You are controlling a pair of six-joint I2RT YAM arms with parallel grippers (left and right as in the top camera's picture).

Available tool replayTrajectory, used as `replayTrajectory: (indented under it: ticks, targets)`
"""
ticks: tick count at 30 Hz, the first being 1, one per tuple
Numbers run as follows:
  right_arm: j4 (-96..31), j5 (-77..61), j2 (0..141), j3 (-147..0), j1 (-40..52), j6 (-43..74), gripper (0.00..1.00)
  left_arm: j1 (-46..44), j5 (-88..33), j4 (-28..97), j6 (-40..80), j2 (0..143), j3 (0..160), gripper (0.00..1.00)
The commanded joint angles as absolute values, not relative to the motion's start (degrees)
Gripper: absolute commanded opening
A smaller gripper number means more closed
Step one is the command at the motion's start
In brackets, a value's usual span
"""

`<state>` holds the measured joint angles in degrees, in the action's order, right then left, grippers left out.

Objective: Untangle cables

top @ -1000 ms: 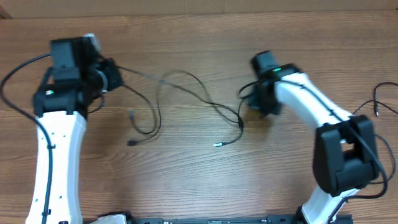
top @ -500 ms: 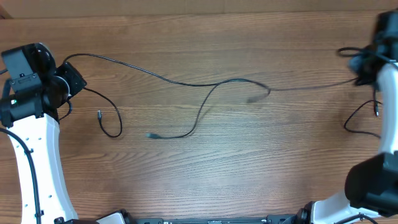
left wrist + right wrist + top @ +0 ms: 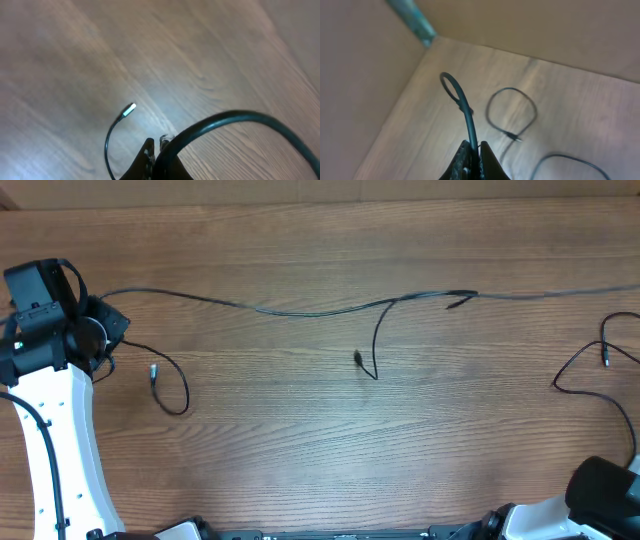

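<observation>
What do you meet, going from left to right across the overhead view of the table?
Left gripper → silver-tipped plug → dangling plug end → dark connector on the stretched cable → loose cable plug near the right edge.

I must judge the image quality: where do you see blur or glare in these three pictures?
Overhead: evenly lit and sharp, only the stretched cable smears toward the right edge. Left wrist: soft wood grain, a pale glare patch by the silver plug. Right wrist: whole frame soft, the held cable near the lens blurred.
</observation>
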<state>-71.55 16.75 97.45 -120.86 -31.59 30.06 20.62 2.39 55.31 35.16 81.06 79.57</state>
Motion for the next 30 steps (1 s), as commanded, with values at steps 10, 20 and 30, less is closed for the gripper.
replayTrajectory:
  ticks: [10,20,30]
  targets:
    - [-75.55,19.88,96.99,-121.95,-38.65,38.72,0.04,20.93,7.09,57.1,52.99,80.03,80.51,0.04]
    - [-82.28,-33.28,97.65,-121.84,-31.88,-0.08,0.04,10.37,-33.76,41.91,22.57,80.58,80.51,0.04]
    - [-90.28,-22.06,98.41,-118.15,-15.22,-11.57,0.1,-2.85,-23.31,42.02,12.25,81.12,80.49,0.07]
